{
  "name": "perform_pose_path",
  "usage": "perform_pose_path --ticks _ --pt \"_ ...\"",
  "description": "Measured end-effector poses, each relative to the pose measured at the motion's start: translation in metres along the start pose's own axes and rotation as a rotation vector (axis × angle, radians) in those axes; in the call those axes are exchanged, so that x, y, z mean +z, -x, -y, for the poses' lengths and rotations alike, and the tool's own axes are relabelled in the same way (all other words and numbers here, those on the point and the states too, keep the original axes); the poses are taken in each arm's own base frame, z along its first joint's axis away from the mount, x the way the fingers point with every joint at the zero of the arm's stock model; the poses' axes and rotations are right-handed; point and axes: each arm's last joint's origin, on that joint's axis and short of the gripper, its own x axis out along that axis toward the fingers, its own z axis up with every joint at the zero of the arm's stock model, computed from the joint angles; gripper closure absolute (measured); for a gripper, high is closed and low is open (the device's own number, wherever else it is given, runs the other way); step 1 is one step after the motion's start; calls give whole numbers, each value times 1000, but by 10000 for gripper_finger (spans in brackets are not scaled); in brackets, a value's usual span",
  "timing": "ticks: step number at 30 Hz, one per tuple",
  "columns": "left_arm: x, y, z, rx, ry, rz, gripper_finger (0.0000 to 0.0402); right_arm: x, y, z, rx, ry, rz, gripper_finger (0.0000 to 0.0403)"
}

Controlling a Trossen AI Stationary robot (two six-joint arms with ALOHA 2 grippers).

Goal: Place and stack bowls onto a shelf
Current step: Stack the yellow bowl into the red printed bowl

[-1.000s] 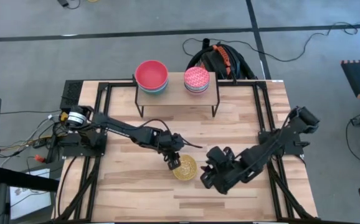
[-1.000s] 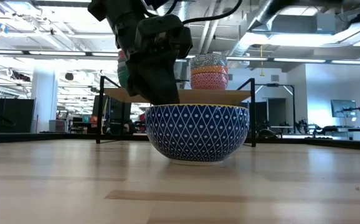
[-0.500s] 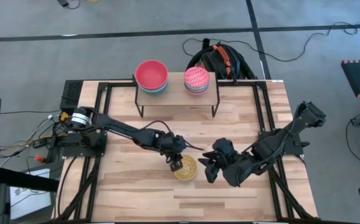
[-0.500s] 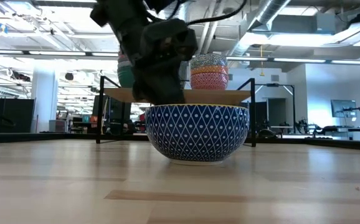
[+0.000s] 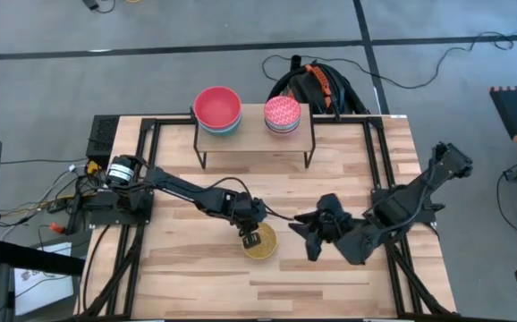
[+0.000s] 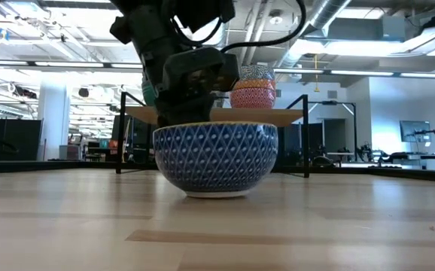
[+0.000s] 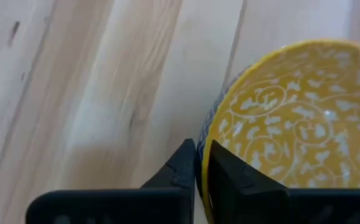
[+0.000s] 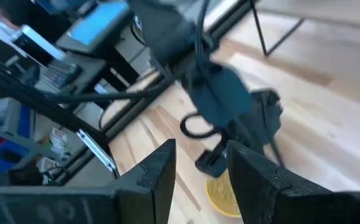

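Pinching the left rim of the bowl (image 5: 260, 242) mid-table, the left gripper (image 5: 249, 235) looks set to lift it toward the shelf (image 5: 254, 134), clearing the right gripper (image 5: 305, 234), jaws apart and empty just beside.

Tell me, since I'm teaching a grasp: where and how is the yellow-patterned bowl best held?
By its rim, from above. The yellow-patterned bowl sits upright and open-topped on the table, so one finger goes inside, one outside, as the left gripper does on its thin wall.
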Motion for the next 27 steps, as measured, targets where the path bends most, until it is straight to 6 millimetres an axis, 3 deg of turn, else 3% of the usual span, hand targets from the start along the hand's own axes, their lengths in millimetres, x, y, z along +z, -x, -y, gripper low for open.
perform_pose_path --ticks 6,10,14,19,23,27 --pt "7 4 -7 -15 9 -59 397 19 20 5 8 0 89 235" --pt "33 24 -9 -2 -52 -71 398 36 30 13 -16 -8 175 235" --pt "73 66 -15 20 -116 -13 399 56 42 23 -39 -32 256 235" --pt "130 138 -36 107 -180 112 400 77 57 36 -61 -62 332 235" --pt "166 190 -72 262 -191 265 400 87 60 42 -75 -93 366 235" --pt "184 227 -122 376 -110 374 401 93 56 46 -100 -105 385 235"
